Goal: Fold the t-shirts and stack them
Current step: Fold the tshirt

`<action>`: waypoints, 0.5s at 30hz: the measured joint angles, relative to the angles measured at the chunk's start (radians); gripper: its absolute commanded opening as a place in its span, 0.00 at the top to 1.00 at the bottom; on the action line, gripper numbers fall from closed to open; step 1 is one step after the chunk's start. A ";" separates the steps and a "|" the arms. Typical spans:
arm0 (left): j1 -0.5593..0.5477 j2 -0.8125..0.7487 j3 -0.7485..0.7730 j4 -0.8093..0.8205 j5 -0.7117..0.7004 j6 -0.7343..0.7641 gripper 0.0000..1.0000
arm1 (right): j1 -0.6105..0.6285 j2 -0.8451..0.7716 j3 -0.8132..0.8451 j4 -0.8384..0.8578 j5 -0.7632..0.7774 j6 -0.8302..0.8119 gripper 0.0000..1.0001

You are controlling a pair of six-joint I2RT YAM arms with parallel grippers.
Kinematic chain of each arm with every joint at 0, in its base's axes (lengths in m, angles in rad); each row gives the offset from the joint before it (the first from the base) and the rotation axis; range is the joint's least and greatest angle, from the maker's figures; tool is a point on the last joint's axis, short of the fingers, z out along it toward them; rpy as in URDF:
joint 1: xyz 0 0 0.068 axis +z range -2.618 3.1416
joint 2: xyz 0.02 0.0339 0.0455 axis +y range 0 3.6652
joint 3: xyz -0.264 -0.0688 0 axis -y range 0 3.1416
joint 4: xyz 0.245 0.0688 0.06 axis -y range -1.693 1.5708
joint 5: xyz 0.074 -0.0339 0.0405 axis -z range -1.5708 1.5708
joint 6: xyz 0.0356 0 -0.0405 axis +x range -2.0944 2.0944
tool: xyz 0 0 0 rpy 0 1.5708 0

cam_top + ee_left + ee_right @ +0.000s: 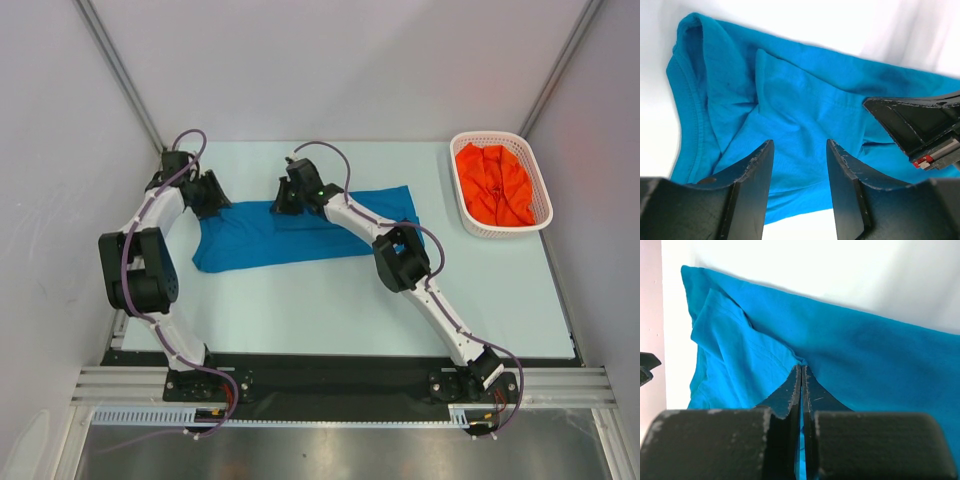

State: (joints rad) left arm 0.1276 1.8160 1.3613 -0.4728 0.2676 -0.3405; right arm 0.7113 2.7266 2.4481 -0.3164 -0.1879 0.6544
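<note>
The jaws of your left gripper [800, 145] are spread just over the left end of the blue t-shirt [250, 240], which lies long from left to right. The jaws of your right gripper [801, 367] are shut on the edge of a folded layer of it, so your left arm is nearer that end.

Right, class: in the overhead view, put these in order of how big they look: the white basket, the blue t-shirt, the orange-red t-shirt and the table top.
Largest to smallest:
1. table top
2. blue t-shirt, spread out, partly under an arm
3. white basket
4. orange-red t-shirt, bunched inside the basket
</note>
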 measured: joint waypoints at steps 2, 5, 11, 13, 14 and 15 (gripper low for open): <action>0.000 -0.004 -0.008 0.002 -0.002 0.000 0.49 | 0.000 -0.002 -0.001 -0.003 0.000 -0.001 1.00; 0.000 -0.005 -0.014 0.001 -0.003 0.000 0.49 | 0.000 -0.017 -0.023 -0.007 0.008 -0.001 1.00; 0.000 -0.005 -0.023 0.001 -0.011 -0.007 0.49 | -0.003 -0.056 -0.041 -0.014 0.026 -0.013 1.00; 0.000 -0.005 -0.023 0.001 -0.011 -0.010 0.49 | -0.005 -0.068 -0.049 -0.014 0.031 -0.018 1.00; 0.000 -0.005 -0.023 0.002 -0.011 -0.010 0.49 | -0.006 -0.073 -0.053 -0.011 0.031 -0.019 1.00; 0.000 -0.005 -0.023 0.001 -0.012 -0.010 0.49 | -0.007 -0.076 -0.058 -0.009 0.031 -0.019 1.00</action>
State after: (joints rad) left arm 0.1276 1.8114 1.3384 -0.4717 0.2558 -0.3508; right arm 0.7044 2.6511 2.3901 -0.3256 -0.1570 0.6357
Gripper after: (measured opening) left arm 0.514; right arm 0.010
